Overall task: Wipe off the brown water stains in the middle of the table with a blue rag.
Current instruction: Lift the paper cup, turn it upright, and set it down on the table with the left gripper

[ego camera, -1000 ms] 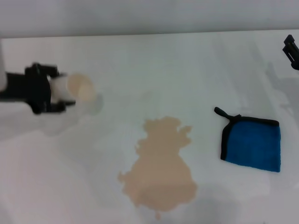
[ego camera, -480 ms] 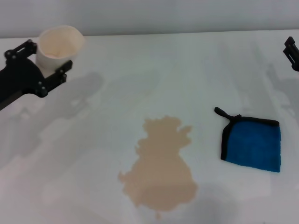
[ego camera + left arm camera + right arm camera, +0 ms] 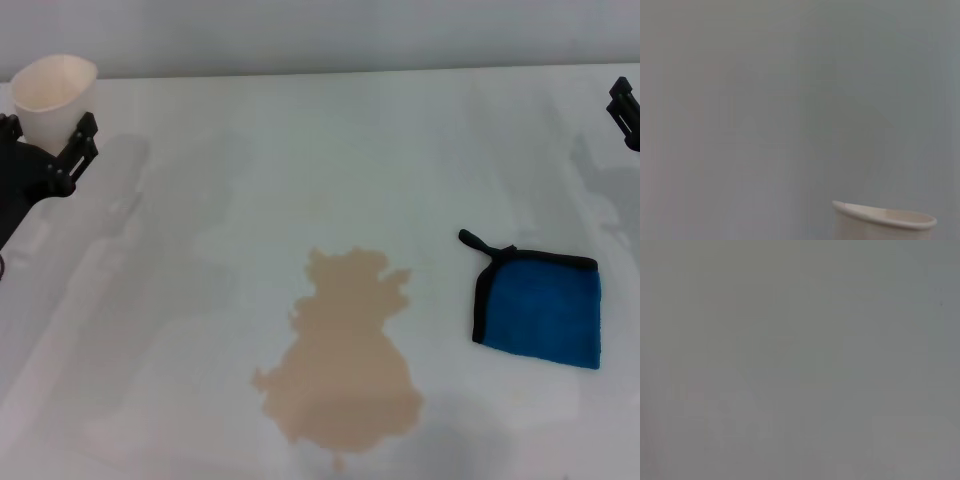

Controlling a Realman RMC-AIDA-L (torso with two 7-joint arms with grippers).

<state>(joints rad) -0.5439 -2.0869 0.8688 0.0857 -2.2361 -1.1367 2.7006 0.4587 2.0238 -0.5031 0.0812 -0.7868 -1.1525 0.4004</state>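
Moved since the earlier frames: left gripper (image 3: 45,150) with paper cup (image 3: 50,92), carried from over the table's left-middle, where the cup lay tipped on its side, back to the far left corner, cup now upright. Item, nearest: brown water stains (image 3: 345,360), one lobed tan puddle at the middle of the table (image 3: 300,150), reaching toward the near edge, untouched. Item, just to its right and apart from it: blue rag (image 3: 545,312), lying flat, black loop pointing to the far left corner of the cloth, nothing touching it. Item, far right edge: right gripper (image 3: 625,112), only a sliver in view, well apart from the rag and beyond it; whether its fingers are spread or closed cannot be told. Item, far left: left gripper closed around the cup's lower wall; the cup's rim (image 3: 885,216) also shows in the left wrist view. Step judged in hand: cup being cleared aside, wiping not yet begun. Next move judged to call for the right gripper to come nearer and down onto the rag, grasp it, then drag it leftward across the puddle.
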